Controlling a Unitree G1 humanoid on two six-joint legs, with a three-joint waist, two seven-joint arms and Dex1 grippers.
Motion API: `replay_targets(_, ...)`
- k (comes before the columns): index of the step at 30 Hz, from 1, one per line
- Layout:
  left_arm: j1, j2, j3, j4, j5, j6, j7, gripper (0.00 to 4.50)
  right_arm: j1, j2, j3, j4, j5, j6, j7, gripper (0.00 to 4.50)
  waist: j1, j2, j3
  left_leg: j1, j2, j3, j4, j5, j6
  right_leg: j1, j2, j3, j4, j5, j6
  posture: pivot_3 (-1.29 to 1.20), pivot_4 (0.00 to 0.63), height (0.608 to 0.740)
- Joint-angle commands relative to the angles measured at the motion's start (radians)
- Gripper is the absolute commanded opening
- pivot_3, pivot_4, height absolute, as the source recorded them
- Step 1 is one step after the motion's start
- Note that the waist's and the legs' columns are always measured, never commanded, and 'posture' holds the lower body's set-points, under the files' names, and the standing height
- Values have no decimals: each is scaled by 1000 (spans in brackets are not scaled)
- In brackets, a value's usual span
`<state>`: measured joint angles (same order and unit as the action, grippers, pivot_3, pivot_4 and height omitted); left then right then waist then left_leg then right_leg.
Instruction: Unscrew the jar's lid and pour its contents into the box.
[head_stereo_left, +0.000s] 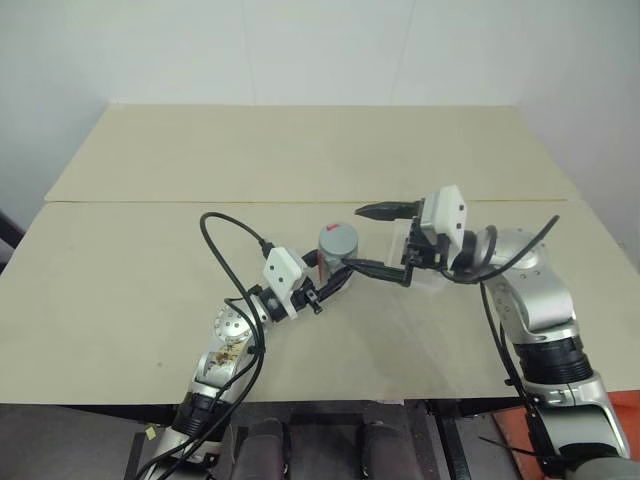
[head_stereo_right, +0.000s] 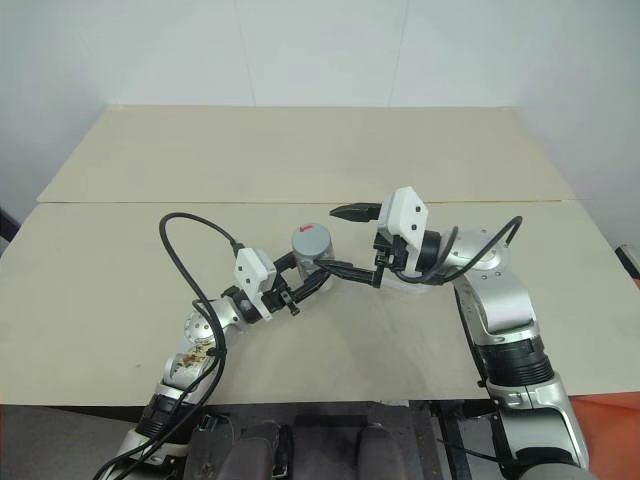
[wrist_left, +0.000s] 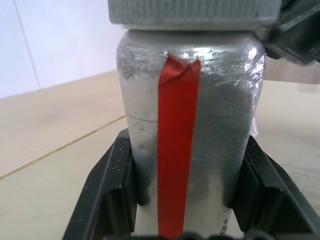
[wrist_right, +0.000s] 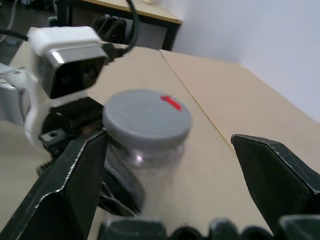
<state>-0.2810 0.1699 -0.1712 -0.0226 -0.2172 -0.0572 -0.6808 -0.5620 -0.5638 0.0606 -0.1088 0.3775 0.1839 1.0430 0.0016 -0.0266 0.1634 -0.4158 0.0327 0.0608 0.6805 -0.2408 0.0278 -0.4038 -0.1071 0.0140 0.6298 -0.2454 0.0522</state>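
My left gripper (head_stereo_left: 335, 272) is shut on the jar (wrist_left: 185, 130), holding it upright above the table. A red tape strip runs down the jar's side. The grey lid (wrist_right: 147, 117), with a small red mark on top, sits on the jar. My right gripper (head_stereo_left: 373, 240) is open and points sideways at the lid, one finger (wrist_right: 280, 170) well clear and the other close beside the jar. The contents cannot be made out. The clear box (head_stereo_left: 432, 284) lies on the table, mostly hidden behind the right gripper.
The beige table (head_stereo_left: 150, 290) has a seam across its middle, with a second tabletop (head_stereo_left: 300, 140) behind it against a white wall. A black cable (head_stereo_left: 225, 250) loops up from my left wrist. The left wrist camera (wrist_right: 65, 60) sits just left of the jar.
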Motion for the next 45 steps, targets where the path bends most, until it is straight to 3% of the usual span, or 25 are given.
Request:
replay_targets(1,-1,-3,-6,-25,-9,-32,-12,2048,13,-25,-52,-26,16,-9,-8,4474,1,0,0,0,0,0,0,0,0,0,0,0,0,0,0,0,150,740)
replay_targets(10,-3,-4,-6,-20,-3,-37,-7,2048,32,-55,-47,-145,104,83,29,4474,1,0,0,0,0,0,0,0,0,0,0,0,0,0,0,0,150,740)
replay_targets(15,-2,-6,-9,-15,7,-44,-3,2048,12,24,21,-193,63,112,-54,4474,-1,0,0,0,0,0,0,0,0,0,0,0,0,0,0,0,150,740)
replay_targets(25,-2,-8,-11,-19,16,-46,-3,2048,-66,146,88,-90,-30,88,-146,4474,4,0,0,0,0,0,1,0,0,0,0,0,0,0,0,0,150,740)
replay_targets(45,-2,-3,-16,-6,12,-54,-9,2048,7,54,18,-125,-6,97,-137,4474,7,0,0,0,0,0,1,0,0,0,0,0,0,0,0,0,150,740)
